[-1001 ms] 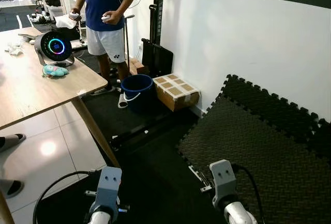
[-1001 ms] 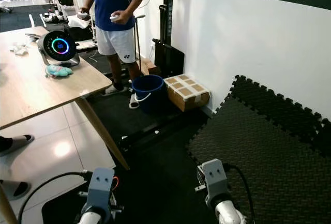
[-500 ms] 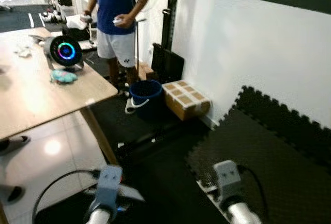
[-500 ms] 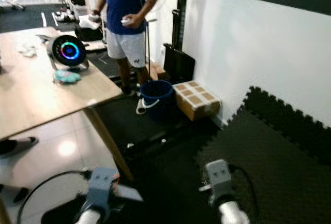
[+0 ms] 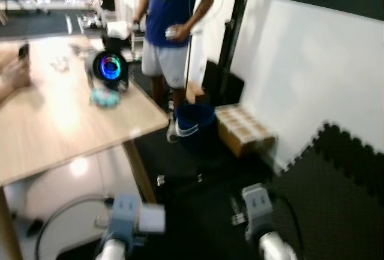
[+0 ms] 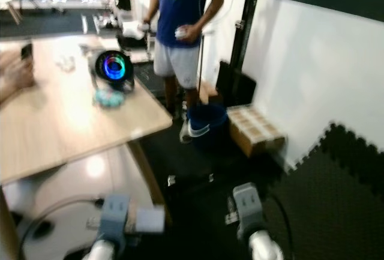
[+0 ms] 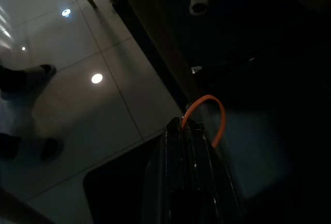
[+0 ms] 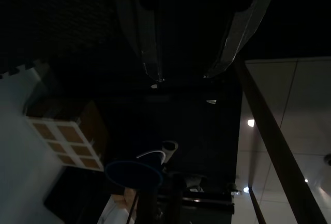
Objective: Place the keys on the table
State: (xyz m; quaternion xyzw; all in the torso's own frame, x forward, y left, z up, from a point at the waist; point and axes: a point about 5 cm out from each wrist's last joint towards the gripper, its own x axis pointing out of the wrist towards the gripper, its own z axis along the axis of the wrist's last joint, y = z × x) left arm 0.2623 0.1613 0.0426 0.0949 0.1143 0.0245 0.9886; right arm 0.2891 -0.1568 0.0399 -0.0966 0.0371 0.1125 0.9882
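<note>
Camera's swung toward the desk (image 5: 54, 134); left pincer (image 7: 194, 131) clenched on light, jangly keys (image 7: 207, 118) by their orange loop, right pincer (image 8: 189, 63) released.

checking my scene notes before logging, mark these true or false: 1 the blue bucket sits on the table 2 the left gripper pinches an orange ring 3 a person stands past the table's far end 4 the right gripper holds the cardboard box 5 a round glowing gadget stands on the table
1. The blue bucket sits on the table. False: it stands on the dark floor near the wall, beside the cardboard box.
2. The left gripper pinches an orange ring. True: the fingers are closed on it.
3. A person stands past the table's far end. True.
4. The right gripper holds the cardboard box. False: its fingers are apart with nothing between them.
5. A round glowing gadget stands on the table. True.
</note>
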